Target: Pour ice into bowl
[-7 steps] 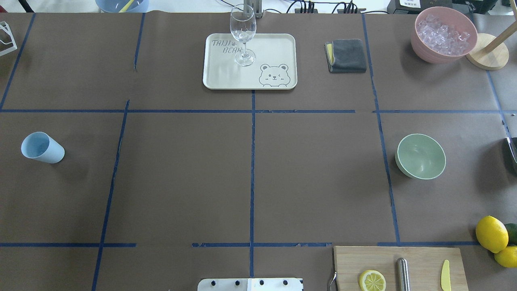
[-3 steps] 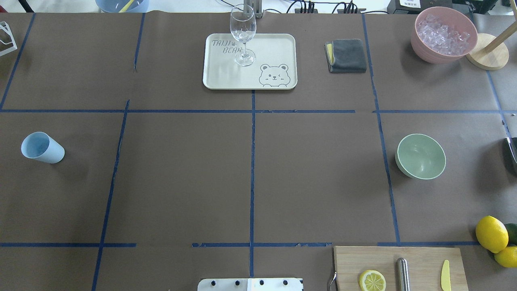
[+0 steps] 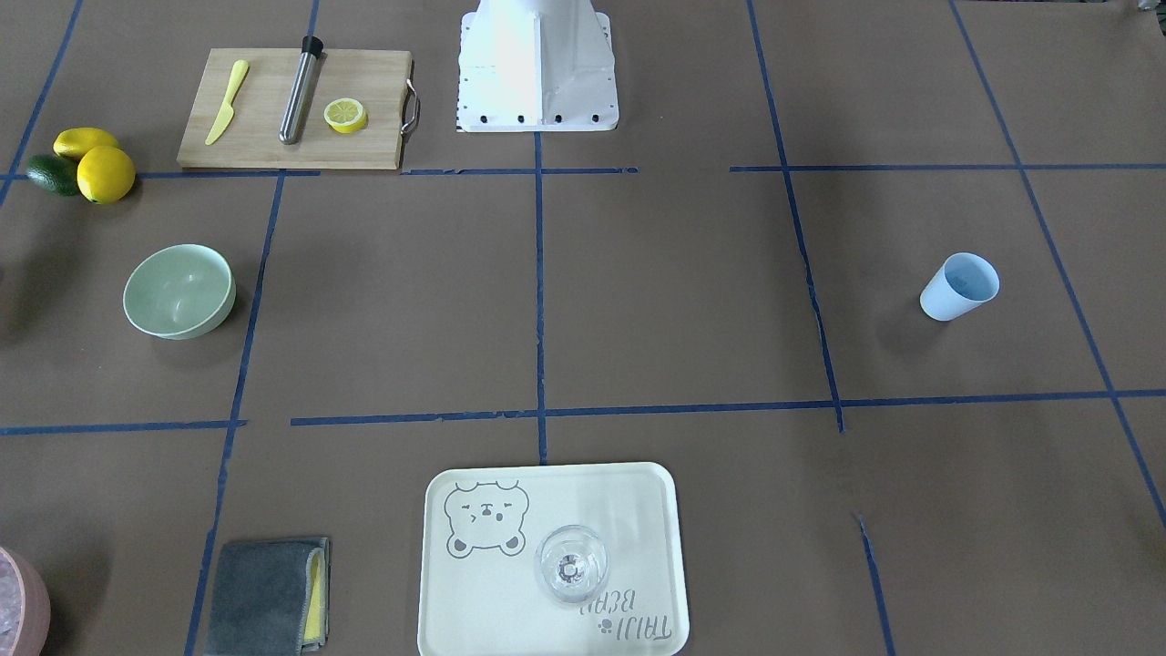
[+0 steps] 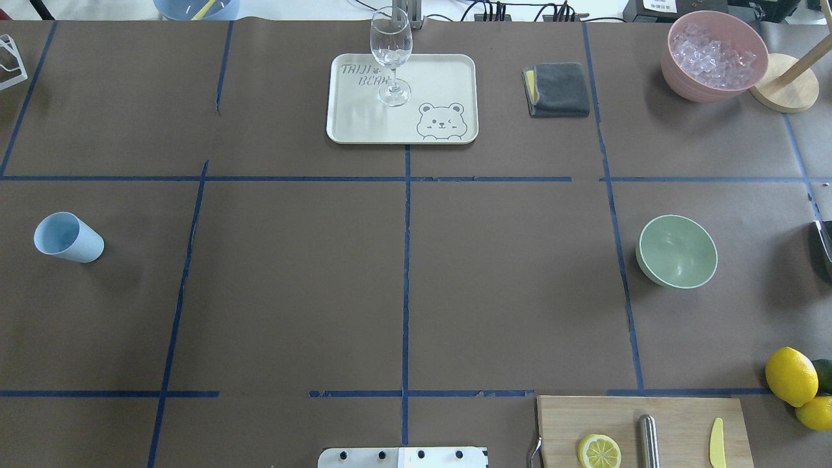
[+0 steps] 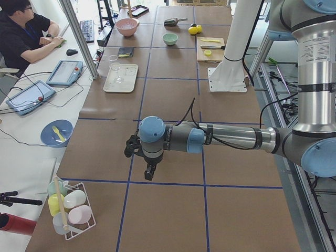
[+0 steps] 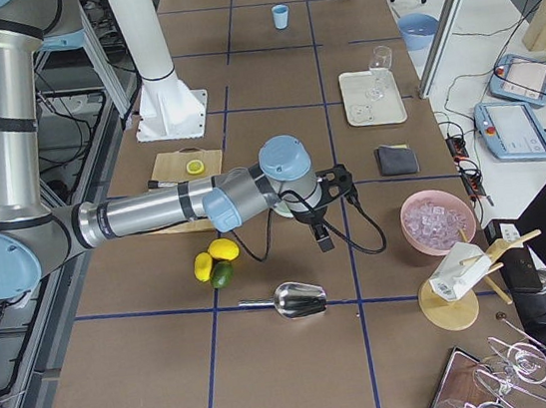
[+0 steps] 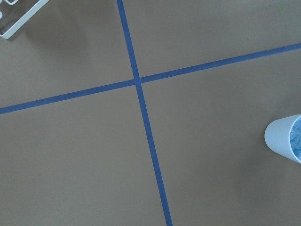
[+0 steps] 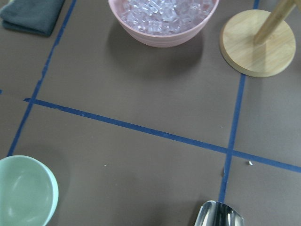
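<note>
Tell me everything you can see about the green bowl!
The green bowl is round and pale mint, smooth and matte like plastic, with a thin lighter rim and a soft shine inside. It stands upright and is empty. It sits on the brown table cover on the robot's right side, just beside a blue tape line. Nothing else touches it.

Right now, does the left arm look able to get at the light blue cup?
Probably yes. The light blue cup stands upright on open table with nothing near it, and it shows at the edge of the left wrist view, so the left pincer hangs close by.
</note>
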Controlling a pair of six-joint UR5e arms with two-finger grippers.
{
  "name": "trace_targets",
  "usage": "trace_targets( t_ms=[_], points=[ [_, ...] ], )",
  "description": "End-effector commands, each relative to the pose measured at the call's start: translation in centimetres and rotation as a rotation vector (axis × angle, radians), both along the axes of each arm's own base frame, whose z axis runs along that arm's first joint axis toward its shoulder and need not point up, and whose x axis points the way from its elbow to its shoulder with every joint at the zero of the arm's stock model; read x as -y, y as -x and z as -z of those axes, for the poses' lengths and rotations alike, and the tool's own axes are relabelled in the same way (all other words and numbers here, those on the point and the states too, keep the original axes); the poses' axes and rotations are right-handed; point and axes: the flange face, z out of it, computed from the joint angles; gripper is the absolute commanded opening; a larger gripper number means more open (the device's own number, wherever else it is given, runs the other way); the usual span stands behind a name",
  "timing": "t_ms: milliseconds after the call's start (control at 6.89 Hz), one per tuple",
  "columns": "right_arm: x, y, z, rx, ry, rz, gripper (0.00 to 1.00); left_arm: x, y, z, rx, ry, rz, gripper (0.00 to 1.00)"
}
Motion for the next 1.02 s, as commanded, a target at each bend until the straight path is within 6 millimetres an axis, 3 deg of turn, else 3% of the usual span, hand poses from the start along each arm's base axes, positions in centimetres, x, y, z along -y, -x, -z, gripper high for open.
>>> trace_targets(
  t_ms=[0,145,435,870],
  points=[
    [-0.7,2.8,1.8,0.134,-0.082,0.1,1.0,-0.1,-0.1,0.0,-0.003,0.001,-0.002,1.0],
    [-0.9,6.8,2.8,0.181,-0.109,0.211,1.0,-0.1,0.0,-0.1,-0.003,0.001,0.0,1.0],
    [-1.4,11.9,3.1,0.167,-0.041,0.218,0.99,-0.1,0.0,-0.1,-0.003,0.001,0.0,1.0],
    [-2.7,21.3,-0.1,0.041,-0.012,0.147,0.98,-0.2,0.0,-0.1,-0.005,0.002,0.0,1.0]
  ],
)
